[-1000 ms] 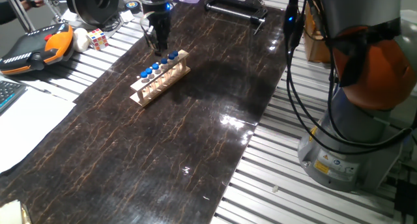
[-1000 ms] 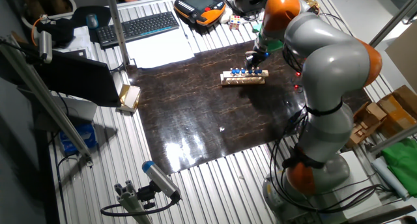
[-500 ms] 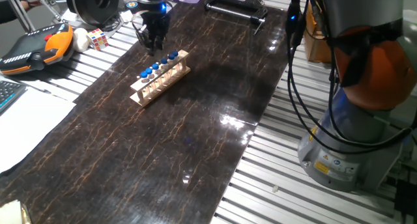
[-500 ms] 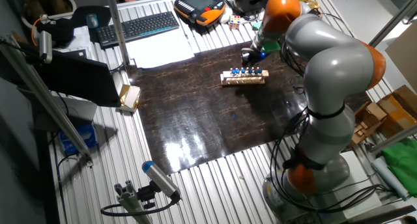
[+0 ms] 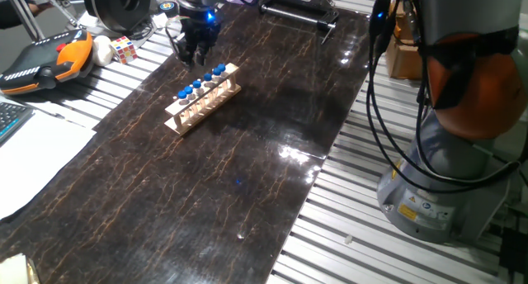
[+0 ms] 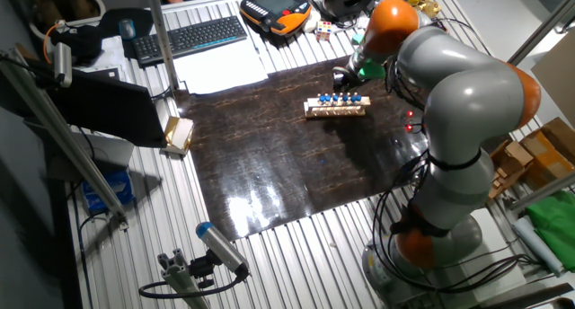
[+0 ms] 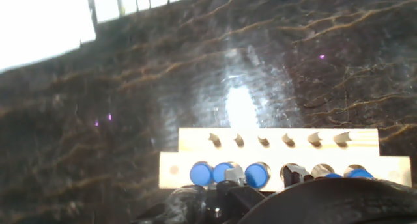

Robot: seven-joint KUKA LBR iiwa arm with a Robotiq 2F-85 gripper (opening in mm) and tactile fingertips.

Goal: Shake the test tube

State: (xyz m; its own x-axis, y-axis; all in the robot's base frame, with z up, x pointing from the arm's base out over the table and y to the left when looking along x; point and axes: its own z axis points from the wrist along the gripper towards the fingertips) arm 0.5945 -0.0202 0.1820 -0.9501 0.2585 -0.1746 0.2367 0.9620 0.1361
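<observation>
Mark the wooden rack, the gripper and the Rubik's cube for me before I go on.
wooden rack [image 5: 183,119]: one fixed view, front face near its end.
gripper [image 5: 192,58]: one fixed view, between the fingertips, above the rack's far end.
Rubik's cube [image 5: 124,48]: one fixed view, its top face.

The arm reaches over the far edge of the table, wrist pointing down. The gripper [image 5: 195,54] hangs above the tabletop with its fingers slightly parted, holding nothing.
</observation>
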